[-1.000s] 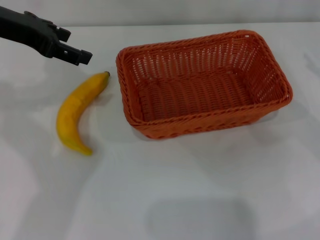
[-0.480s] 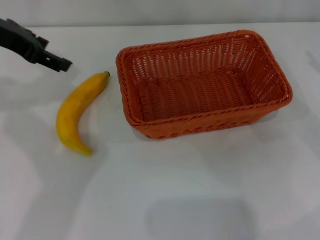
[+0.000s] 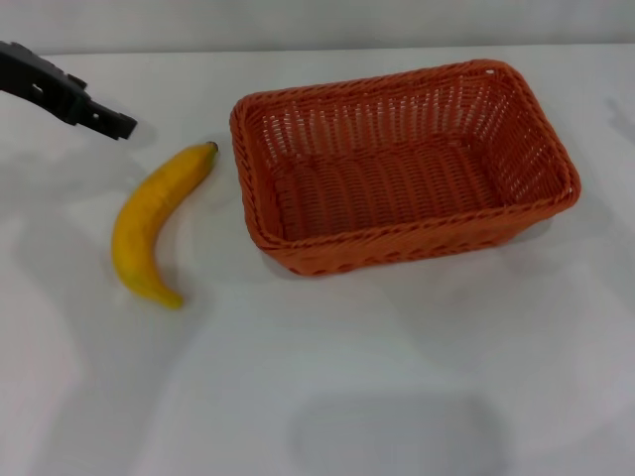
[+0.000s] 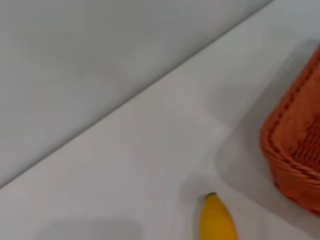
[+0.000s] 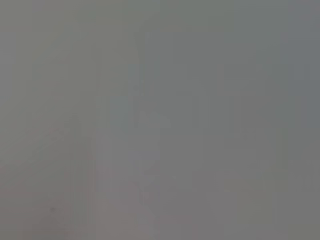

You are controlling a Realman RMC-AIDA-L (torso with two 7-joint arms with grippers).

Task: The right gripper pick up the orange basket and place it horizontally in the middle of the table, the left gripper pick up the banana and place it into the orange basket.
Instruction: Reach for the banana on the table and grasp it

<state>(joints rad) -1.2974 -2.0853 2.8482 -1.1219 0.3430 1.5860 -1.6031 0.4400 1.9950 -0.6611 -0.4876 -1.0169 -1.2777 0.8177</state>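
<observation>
Banana [image 3: 151, 220] lies on table [image 3: 397, 377], just beside basket [image 3: 397, 164] at its 9 o'clock, long axis 1-to-7. Left gripper [image 3: 94, 111] sits at banana's 11 o'clock, nearer arm, holding nothing; fingers open, how wide can't tell. Right gripper unseen.

No text, label, brand, number or sign can be read in any of the views. The basket [image 3: 402, 164], the banana [image 3: 154, 220] and the white tabletop [image 3: 397, 367] carry no writing, and the black left hand [image 3: 74, 94] shows no legible marking. The right wrist view shows only a plain grey surface without lettering.
</observation>
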